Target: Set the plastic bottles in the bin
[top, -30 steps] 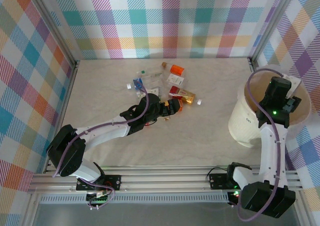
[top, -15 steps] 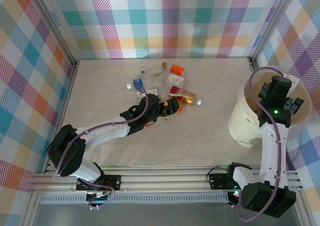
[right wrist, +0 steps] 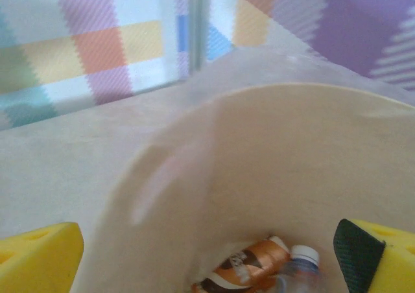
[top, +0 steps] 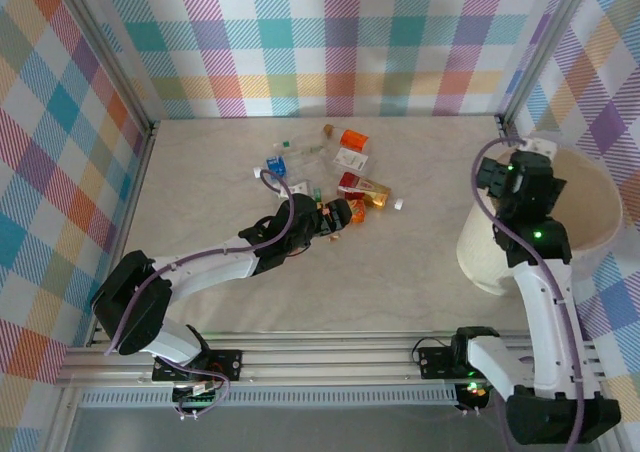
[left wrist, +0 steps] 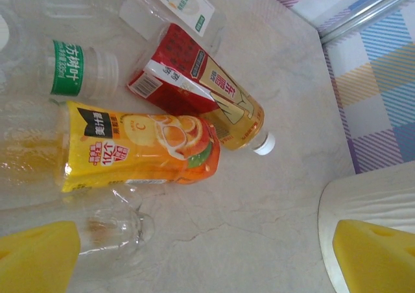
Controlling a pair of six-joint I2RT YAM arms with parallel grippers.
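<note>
1. Just ahead of the left gripper (left wrist: 207, 257), whose yellow pads stand wide apart with nothing between them, lies an orange-labelled bottle (left wrist: 139, 153). Its long axis runs across the gap from pad to pad, so a close from this angle would likely press it end-on rather than across its waist.
2. Closer in, hard by the left-hand pad, sits a clear crushed bottle (left wrist: 110, 231). It lies partly inside the gap and looks the easier catch.
3. Beyond the orange one, a red-labelled bottle (left wrist: 194, 85) lies slantwise with its white cap toward the right-hand pad. A green-labelled bottle (left wrist: 78, 63) lies further out on the left.
4. The left arm is by far the nearer to the plastic bottles (top: 352, 159). The right gripper (right wrist: 207, 260) hangs at the rim of the bin (top: 480, 252), well apart from them, with its fingers spread wide and empty.
5. Below the right gripper, the bin holds a brown-labelled bottle (right wrist: 249, 264) and a white-capped bottle (right wrist: 301, 267). Most of the bottles lie out on the table (top: 400, 292).
</note>
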